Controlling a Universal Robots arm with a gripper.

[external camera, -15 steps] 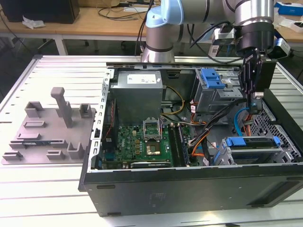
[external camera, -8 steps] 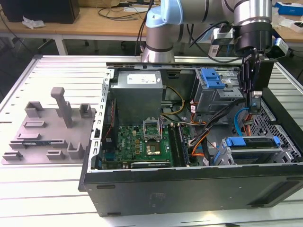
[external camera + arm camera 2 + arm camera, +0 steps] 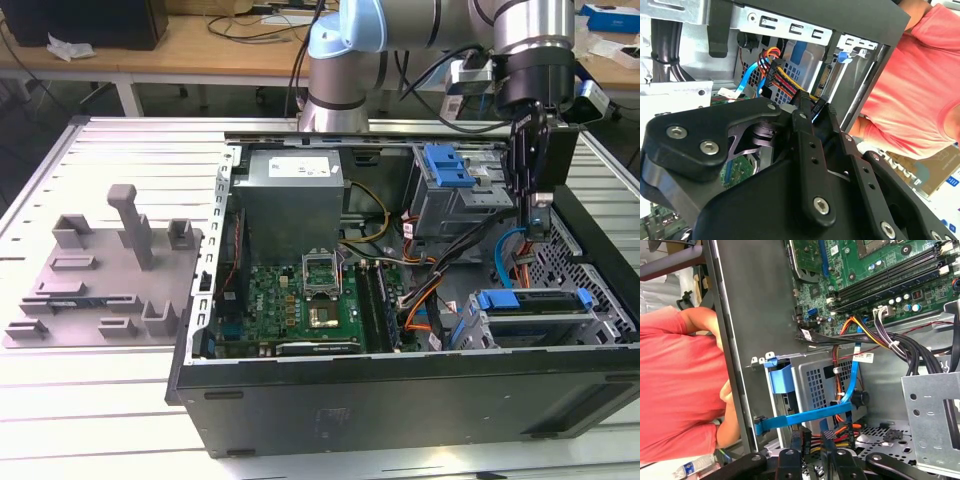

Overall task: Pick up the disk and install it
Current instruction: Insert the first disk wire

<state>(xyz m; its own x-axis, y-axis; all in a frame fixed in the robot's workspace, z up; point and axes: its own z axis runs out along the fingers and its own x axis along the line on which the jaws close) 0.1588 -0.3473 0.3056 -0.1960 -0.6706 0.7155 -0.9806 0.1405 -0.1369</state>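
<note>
One disk (image 3: 530, 302) sits level in the cage (image 3: 603, 318) at a corner of the case (image 3: 400, 398) on the exterior view's right, seemingly seated home, so the pincer (image 3: 538, 222) hangs tilted just above it beside a blue cable (image 3: 504, 250), clenched or released I cannot tell.

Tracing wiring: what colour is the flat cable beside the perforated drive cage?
Blue; the flat cable shows best in the first wrist view.

Cable bundle (image 3: 440, 275) and drive cage (image 3: 478, 322) hem the end effector (image 3: 537, 225) — open room only above.
</note>
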